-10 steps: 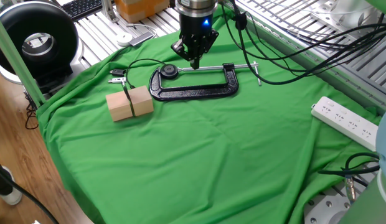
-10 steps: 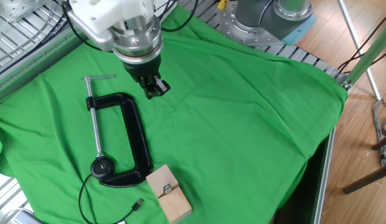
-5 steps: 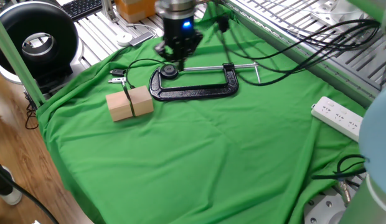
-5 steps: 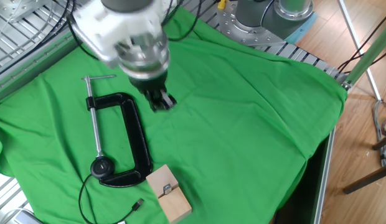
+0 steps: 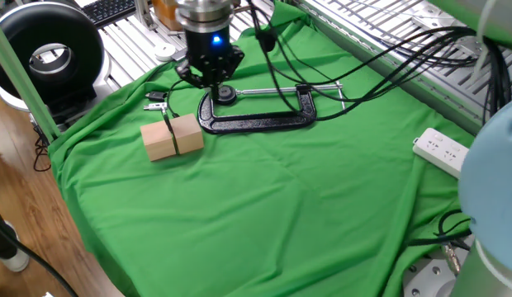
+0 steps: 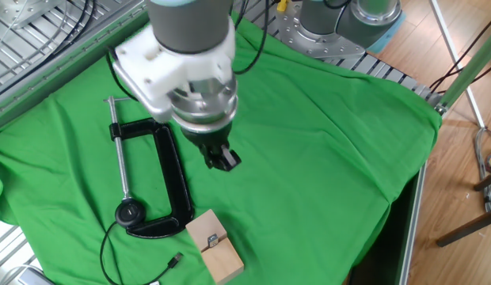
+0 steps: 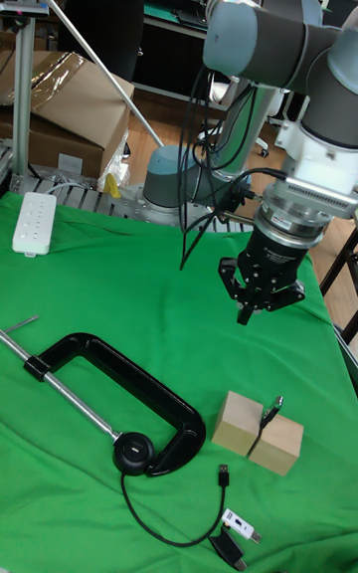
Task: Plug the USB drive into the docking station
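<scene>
The USB drive [image 7: 270, 412] is a slim dark stick with a metallic tip, standing wedged between two wooden blocks [image 7: 258, 432]; it also shows at the blocks' seam [image 5: 168, 124] and as a metallic glint on top of them [image 6: 214, 237]. The docking station [image 7: 132, 452], a round black puck [image 5: 225, 93] with a thin cable, lies inside the clamp's jaw [image 6: 131, 213]. My gripper [image 7: 245, 313] hangs above the cloth, a short way from the blocks, pointing down. Its fingers look shut with nothing between them [image 6: 225, 161]. In one fixed view the gripper [image 5: 208, 81] hovers just left of the puck.
A big black C-clamp [image 5: 256, 117] lies on the green cloth beside the puck [image 6: 166, 174]. The cable's plug [image 7: 225, 477] and small adapters [image 7: 237, 530] lie near the blocks. A white power strip [image 5: 448, 153] sits at the cloth's edge [image 7: 33, 223].
The gripper has travelled from above the clamp's frame end towards the wooden blocks. The blocks, drive, puck and clamp have not moved.
</scene>
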You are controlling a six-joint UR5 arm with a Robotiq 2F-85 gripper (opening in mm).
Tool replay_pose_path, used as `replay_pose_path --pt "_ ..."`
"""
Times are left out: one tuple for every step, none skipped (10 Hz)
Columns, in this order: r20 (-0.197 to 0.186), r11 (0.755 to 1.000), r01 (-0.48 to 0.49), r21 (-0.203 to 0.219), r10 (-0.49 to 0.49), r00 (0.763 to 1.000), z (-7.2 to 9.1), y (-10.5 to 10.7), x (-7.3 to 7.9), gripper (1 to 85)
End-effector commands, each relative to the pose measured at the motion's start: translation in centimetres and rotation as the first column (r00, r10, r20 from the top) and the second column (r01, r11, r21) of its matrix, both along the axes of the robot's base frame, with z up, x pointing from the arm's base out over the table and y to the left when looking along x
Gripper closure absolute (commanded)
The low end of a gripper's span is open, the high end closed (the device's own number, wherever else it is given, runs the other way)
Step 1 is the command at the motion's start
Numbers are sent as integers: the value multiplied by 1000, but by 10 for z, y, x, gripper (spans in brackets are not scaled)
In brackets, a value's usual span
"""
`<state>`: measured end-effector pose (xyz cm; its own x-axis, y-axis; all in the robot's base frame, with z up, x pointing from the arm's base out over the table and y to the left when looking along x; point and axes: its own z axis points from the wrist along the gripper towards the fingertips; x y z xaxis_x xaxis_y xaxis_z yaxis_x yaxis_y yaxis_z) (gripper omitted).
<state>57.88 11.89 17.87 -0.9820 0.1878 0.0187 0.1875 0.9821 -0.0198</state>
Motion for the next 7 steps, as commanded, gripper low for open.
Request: replay_pose_path --pt "16 995 -101 -18 101 995 1 3 7 793" --pt "43 991 -123 -51 125 991 2 -4 16 833" --pt "33 988 -151 -31 152 988 1 0 13 840" --pt "25 991 -122 51 121 992 1 21 8 840" --pt "37 992 -115 58 113 993 1 23 10 840" --pt "21 992 -88 86 87 996 7 45 14 833" --pt "2 997 -48 58 48 999 9 57 18 800"
